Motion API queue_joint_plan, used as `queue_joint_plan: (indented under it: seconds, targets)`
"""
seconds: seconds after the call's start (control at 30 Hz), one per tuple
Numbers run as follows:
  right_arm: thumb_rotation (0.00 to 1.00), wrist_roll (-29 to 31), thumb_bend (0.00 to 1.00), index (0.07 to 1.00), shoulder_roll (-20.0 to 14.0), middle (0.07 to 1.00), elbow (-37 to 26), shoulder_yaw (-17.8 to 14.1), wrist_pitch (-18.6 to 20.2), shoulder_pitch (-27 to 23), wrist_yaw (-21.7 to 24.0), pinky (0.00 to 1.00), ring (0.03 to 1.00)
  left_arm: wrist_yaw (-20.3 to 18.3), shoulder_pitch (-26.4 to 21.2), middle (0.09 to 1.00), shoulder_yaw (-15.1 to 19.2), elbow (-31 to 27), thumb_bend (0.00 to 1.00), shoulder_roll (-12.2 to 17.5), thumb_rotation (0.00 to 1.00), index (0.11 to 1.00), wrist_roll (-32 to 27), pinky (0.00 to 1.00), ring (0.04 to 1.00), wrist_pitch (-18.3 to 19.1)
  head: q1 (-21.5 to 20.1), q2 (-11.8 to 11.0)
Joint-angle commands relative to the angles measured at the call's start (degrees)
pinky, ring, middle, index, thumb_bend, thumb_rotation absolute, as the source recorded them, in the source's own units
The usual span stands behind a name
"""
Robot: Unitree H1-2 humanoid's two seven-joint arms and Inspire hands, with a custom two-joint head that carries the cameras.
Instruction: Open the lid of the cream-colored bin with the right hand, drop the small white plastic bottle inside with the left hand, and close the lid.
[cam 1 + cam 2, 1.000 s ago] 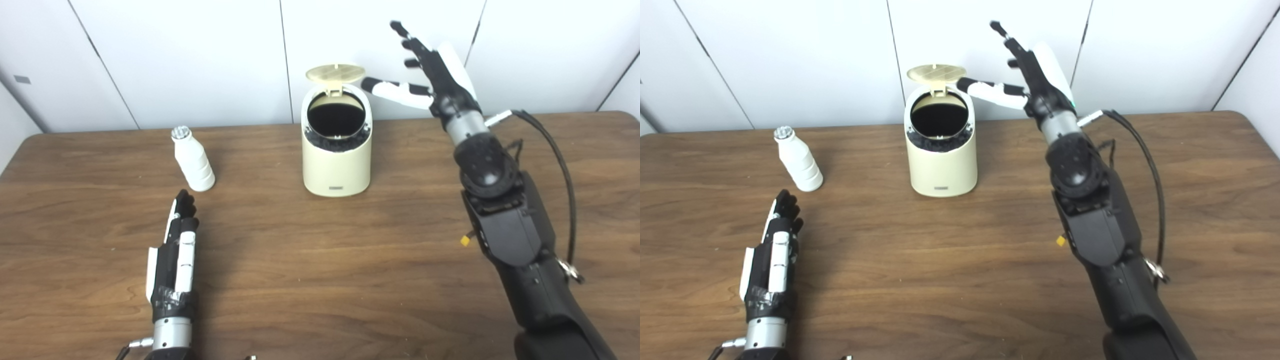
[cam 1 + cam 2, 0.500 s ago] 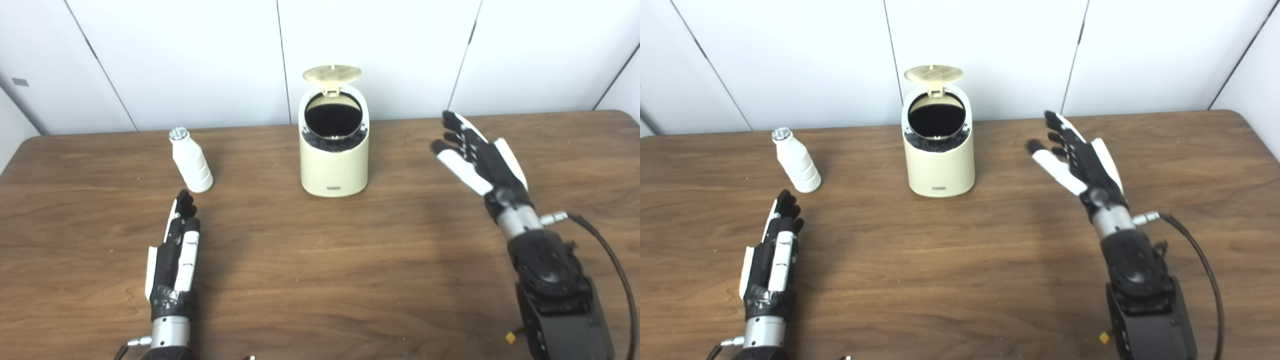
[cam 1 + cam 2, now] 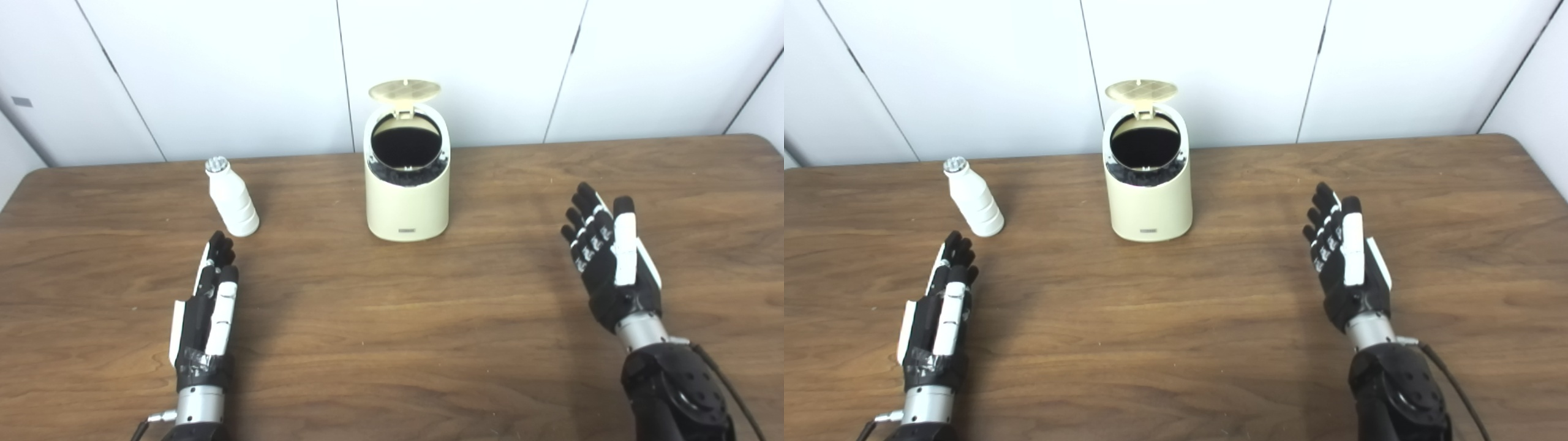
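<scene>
1. Two hands low over the desk [image 3: 380, 343], both empty. The lid [image 3: 404, 90] of the cream-colored bin [image 3: 407, 202] stands tipped up at the back, the dark mouth facing us, so by my read the opening step is done.

2. Left hand [image 3: 205, 312] hovers on edge near the desk's front-left corner, fingers [image 3: 217, 257] stretched out straight and close together, holding nothing.

3. Right hand [image 3: 612, 263] hovers toward the right edge, palm turned inward, fingers extended and a little spread, nothing in its grasp. It sits well apart from the bin.

4. Now the key item: the small white plastic bottle [image 3: 233, 199] stands upright, foil cap on top, toward the back-left of the desk, left of the bin and clear of it.

5. Here's the relation that matters. The bottle is straight ahead of the left hand's fingertips, just beyond them and a touch to the right, not touching. Its long axis runs vertical while the hand is held level, pointing at its base.

6. Left hand is far nearer than the right, as the task wants. I'd judge the next move needs that hand to move forward and wrap the bottle's body from the side.

7. Risk: a nudge at the base could topple the bottle.
</scene>
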Motion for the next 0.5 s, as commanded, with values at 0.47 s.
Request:
queue_joint_plan:
  seconds: [0.47]
  targets:
    - [1.00,-1.14,0.61,0.960,-2.44,0.998,4.11,3.35,-12.15,2.31,1.16,1.00,1.000,0.17,0.40,0.976,-0.36,1.82,0.53,0.03,0.74,0.998,1.12,1.00,0.974,-2.10,10.92,-1.52]
